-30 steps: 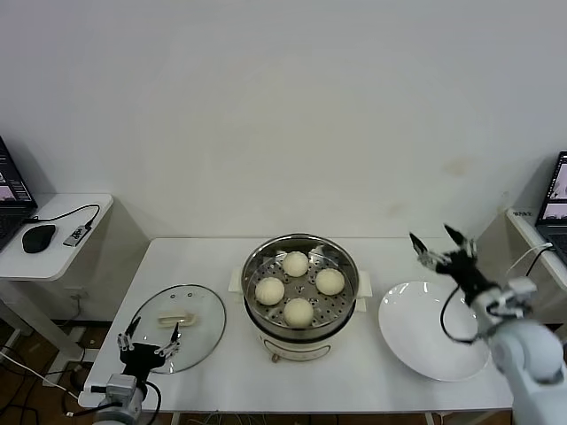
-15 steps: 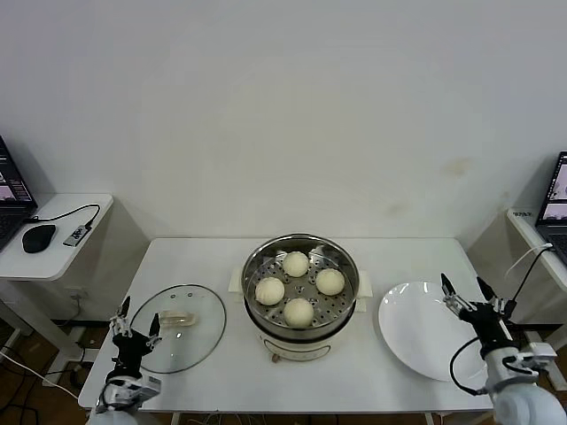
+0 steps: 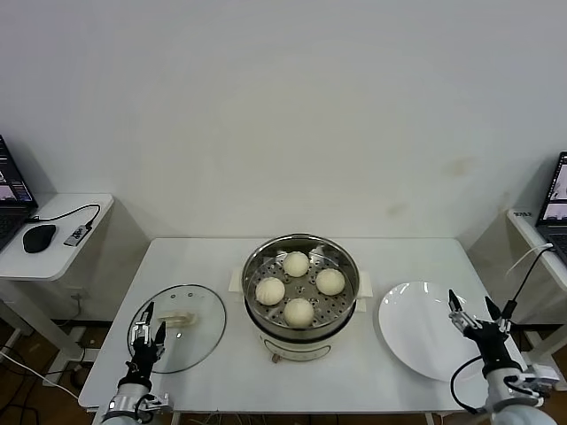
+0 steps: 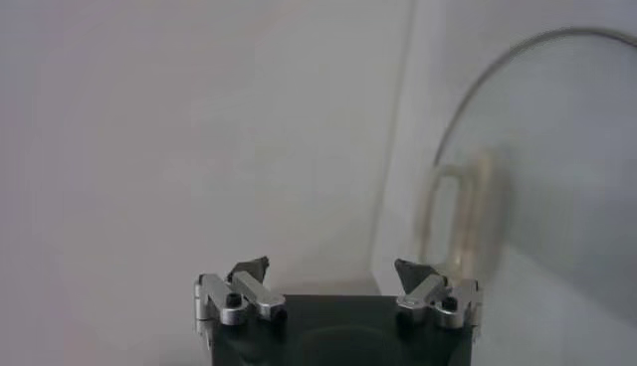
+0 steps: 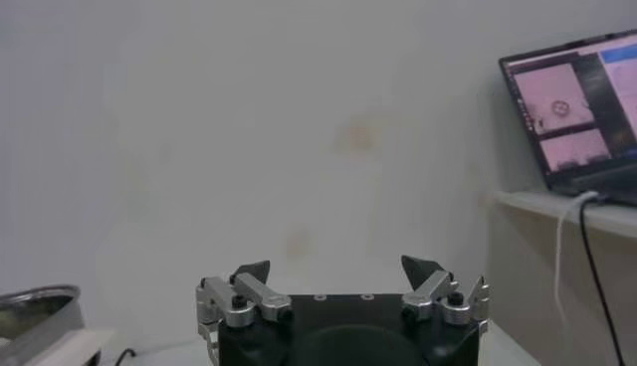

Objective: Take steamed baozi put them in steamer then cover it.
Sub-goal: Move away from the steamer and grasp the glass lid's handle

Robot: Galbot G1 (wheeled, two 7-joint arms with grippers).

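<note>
The steel steamer [image 3: 346, 266] stands on its white pot base at the table's middle. Four cream-white baozi lie on its perforated floor: one at the back [image 3: 296, 264], one left [image 3: 269, 290], one right [image 3: 330, 282], one at the front [image 3: 299, 312]. The round glass lid [image 3: 197, 341] with a cream handle [image 3: 175, 320] lies flat to the steamer's left and shows in the left wrist view [image 4: 557, 189]. My left gripper [image 3: 147, 329] [image 4: 331, 272] is open and empty over the lid's near left edge. My right gripper [image 3: 476, 312] [image 5: 336, 270] is open and empty at the table's right front.
A flat white plate [image 3: 416, 332] lies right of the steamer, beside my right gripper. A side table [image 3: 66, 257] at the left holds a mouse and cable. A laptop [image 3: 555, 195] stands on a stand at the far right and shows in the right wrist view [image 5: 572, 109].
My right arm has dropped from above the plate's far side to the table's right front edge. My left gripper has shifted right and forward, onto the lid's near left edge.
</note>
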